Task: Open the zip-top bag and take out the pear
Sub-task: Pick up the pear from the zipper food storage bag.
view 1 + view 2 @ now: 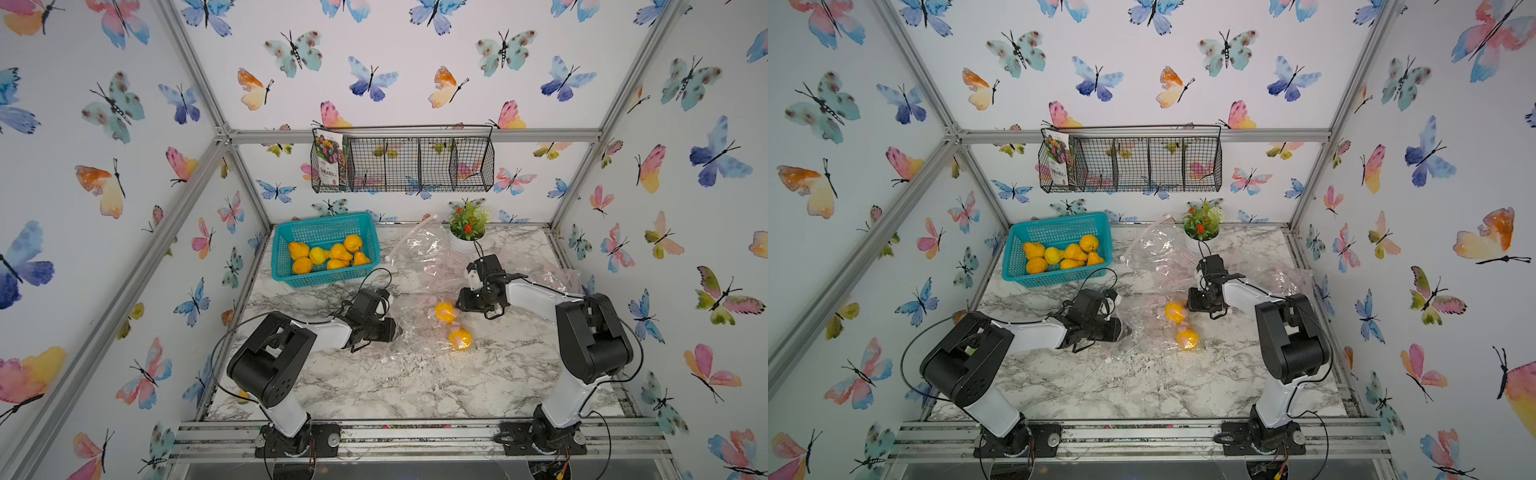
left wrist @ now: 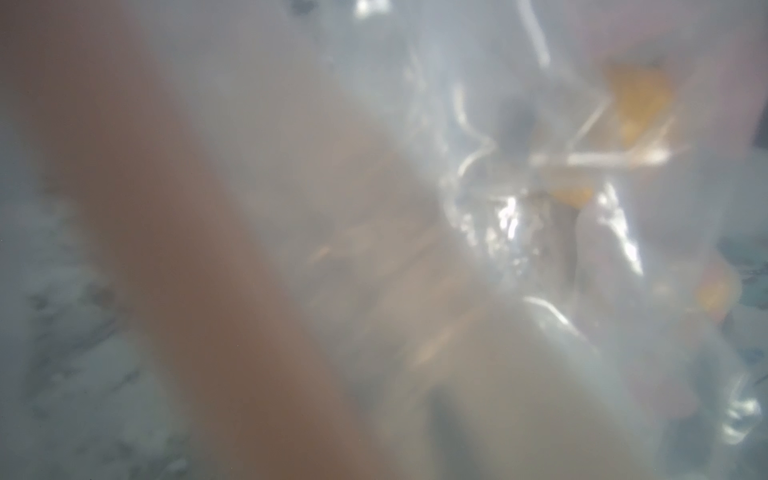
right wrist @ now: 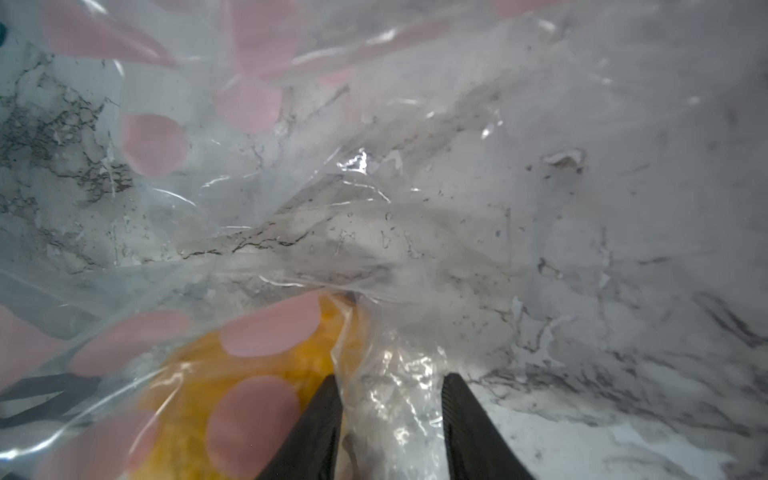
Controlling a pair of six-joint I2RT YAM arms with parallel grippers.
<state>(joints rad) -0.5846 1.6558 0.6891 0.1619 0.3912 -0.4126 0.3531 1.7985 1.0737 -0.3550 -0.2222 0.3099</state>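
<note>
A clear zip-top bag (image 1: pixel 415 332) (image 1: pixel 1142 332) with pink dots lies crumpled mid-table. Two yellow pears (image 1: pixel 444 311) (image 1: pixel 460 338) show through it in both top views. My right gripper (image 1: pixel 461 305) (image 1: pixel 1192 305) sits at the bag's right side, beside the farther pear. In the right wrist view that gripper (image 3: pixel 390 380) stands open, a crumpled bunch of bag film between its fingers and the pear (image 3: pixel 187 399) just beside one finger. My left gripper (image 1: pixel 397 330) (image 1: pixel 1126 331) is at the bag's left edge. Plastic pressed against the lens blurs the left wrist view and hides its jaws.
A teal basket (image 1: pixel 286 232) holding several pears stands at the back left. A potted plant (image 1: pixel 467 226) is at the back, with more clear plastic (image 1: pixel 415 245) beside it and some at the right (image 1: pixel 557 276). A wire basket (image 1: pixel 403 166) hangs on the back wall.
</note>
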